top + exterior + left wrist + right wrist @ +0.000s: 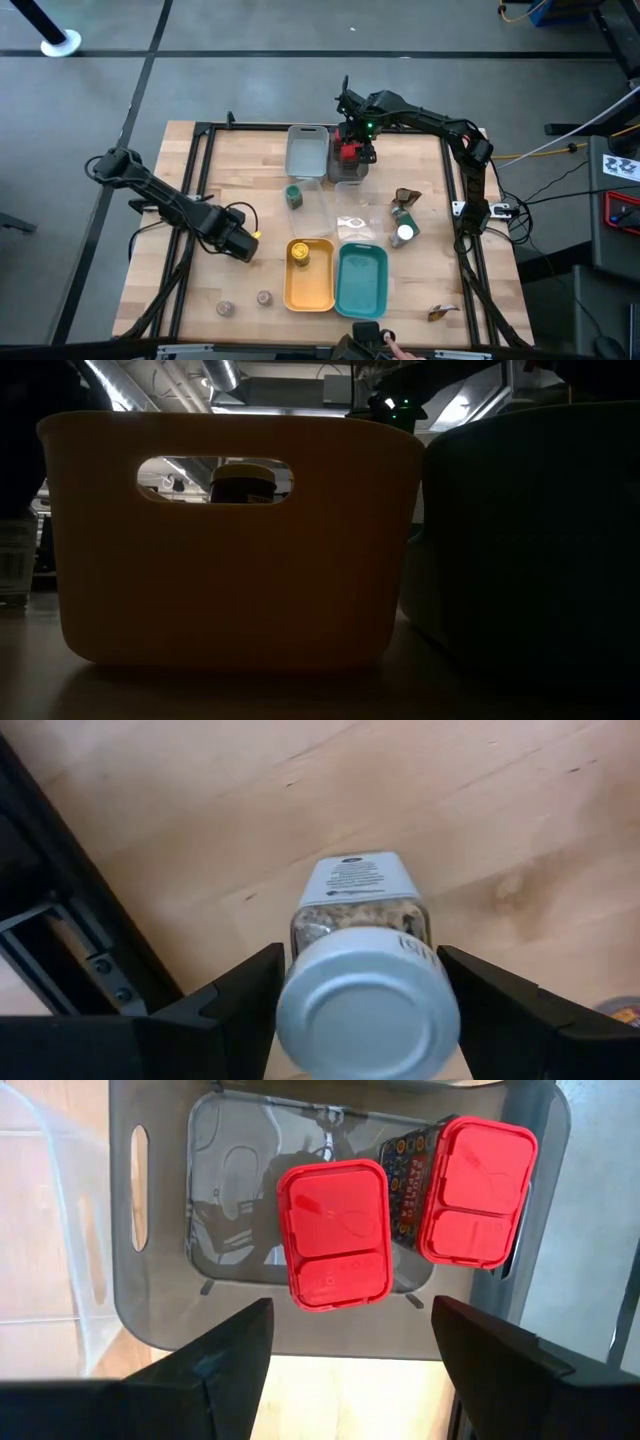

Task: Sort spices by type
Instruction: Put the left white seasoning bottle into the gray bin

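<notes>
**Spice jars spread over table, both grippers at work**

Nearest the front edge: 2 small brown jars (263,297) on bare wood, left of the yellow tray (311,290), plus 1 more small item near the right front corner, too small to tell. Inside the yellow tray, 1 yellow-lidded jar (299,254), seen through the tray's handle slot in the low view. Just beside it, the teal tray (362,281).

Left of the yellow tray, the left gripper (243,243) low over the table, fingers clamped on either side of a white-lidded jar (366,982) of pale flakes, lid toward the wrist camera.

Mid-table: a green-lidded jar (294,195) upright; to the right, another white-lidded jar lying tilted by a brownish item.

Farthest back: the right gripper (354,153) above the grey tray (160,1315), fingers spread wide and gripping nothing, 2 red boxy tins (335,1233) in the tray below, close together. Beside it, another grey tray (306,152).
</notes>
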Controlling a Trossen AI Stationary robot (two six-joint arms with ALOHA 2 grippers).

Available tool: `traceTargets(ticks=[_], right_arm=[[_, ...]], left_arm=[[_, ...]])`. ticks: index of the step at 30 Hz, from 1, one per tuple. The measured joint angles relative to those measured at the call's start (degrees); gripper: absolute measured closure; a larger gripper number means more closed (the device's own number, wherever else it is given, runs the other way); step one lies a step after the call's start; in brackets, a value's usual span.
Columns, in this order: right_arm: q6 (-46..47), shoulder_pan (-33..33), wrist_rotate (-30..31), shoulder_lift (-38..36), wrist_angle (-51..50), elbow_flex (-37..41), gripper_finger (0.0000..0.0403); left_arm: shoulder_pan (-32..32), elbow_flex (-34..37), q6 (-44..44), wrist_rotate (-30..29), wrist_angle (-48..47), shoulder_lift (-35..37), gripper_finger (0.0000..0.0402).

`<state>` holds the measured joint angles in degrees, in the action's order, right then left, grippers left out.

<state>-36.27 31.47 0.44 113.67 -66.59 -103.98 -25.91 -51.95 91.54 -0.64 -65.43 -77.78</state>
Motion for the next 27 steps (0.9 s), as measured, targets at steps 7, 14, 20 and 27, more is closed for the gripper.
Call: traceTargets(ticks=[7, 14, 20, 27], right_arm=[[-0.18, 0.01, 0.01, -0.03, 0.0, 0.0, 0.0129], [-1.71, 0.03, 0.03, -3.61, -0.64, 0.04, 0.0129], [-1.65, 0.05, 0.03, -8.48, -1.49, 0.04, 0.0129], [-0.71, 0.05, 0.02, -13.93, -3.37, 0.04, 0.0129]], left_arm=[[0.0, 4.27, -2.03, 0.02, 6.44, 0.0, 0.0157], [0.07, 6.69, -3.05, 0.02, 7.98, 0.0, 0.0176], [0.09, 6.68, -3.5, 0.0, 8.6, 0.14, 0.022], [2.79, 6.23, -5.01, 0.01, 12.78, 2.02, 0.022]])
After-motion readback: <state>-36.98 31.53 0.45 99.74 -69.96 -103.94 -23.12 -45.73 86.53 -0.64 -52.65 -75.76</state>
